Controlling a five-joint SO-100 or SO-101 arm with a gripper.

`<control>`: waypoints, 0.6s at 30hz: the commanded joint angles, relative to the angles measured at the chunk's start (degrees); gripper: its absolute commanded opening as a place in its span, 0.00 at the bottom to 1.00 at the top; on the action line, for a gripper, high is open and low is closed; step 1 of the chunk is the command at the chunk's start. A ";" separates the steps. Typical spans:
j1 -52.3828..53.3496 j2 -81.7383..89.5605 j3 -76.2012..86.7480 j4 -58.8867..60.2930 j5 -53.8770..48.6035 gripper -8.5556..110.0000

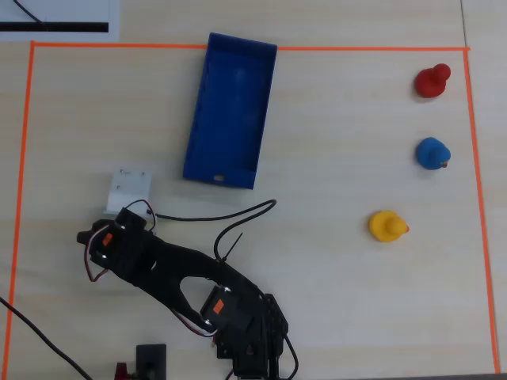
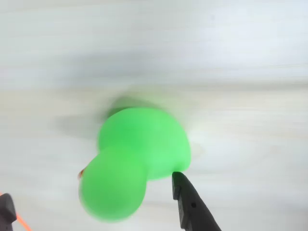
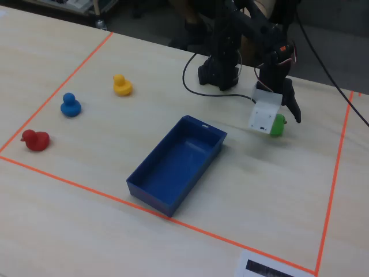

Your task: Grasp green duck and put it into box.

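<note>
- The surface (image 3: 86,231) is pale wood, marked off by an orange tape border (image 3: 69,179); everything in play sits inside that border.
- The arm (image 1: 182,273) is black and folded low. In the fixed view it reaches from its base at the far edge down toward the surface on the right.
- The box (image 3: 176,164) is a long dark blue tray lying empty near the middle of the fixed view, so nothing has been delivered yet.
- The tool (image 2: 96,199) hangs over the green duck (image 2: 137,156). In the wrist view one dark finger (image 2: 190,204) shows just beside the duck's body and a sliver of the other sits at the left edge, so the jaws look spread on either side of the toy rather than pressed onto it.
- The green duck rests on the surface, right of the box and apart from it in the fixed view (image 3: 278,125), partly hidden behind the white wrist block (image 3: 263,115).
- The yellow duck (image 3: 121,85), blue duck (image 3: 70,105) and red duck (image 3: 36,139) stand in a row well away on the far side of the box, untouched.
- My judgement: the approach is done, while closing on the duck, lifting, carrying to the box and releasing remain.
</note>
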State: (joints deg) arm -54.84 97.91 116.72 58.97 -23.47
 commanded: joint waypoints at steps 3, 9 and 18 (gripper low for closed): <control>-0.79 -0.44 0.35 -2.72 1.67 0.40; -0.79 -1.93 1.49 -4.66 2.02 0.07; 4.39 1.14 -4.13 3.60 0.97 0.07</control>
State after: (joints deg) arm -54.84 96.86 117.16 57.22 -21.97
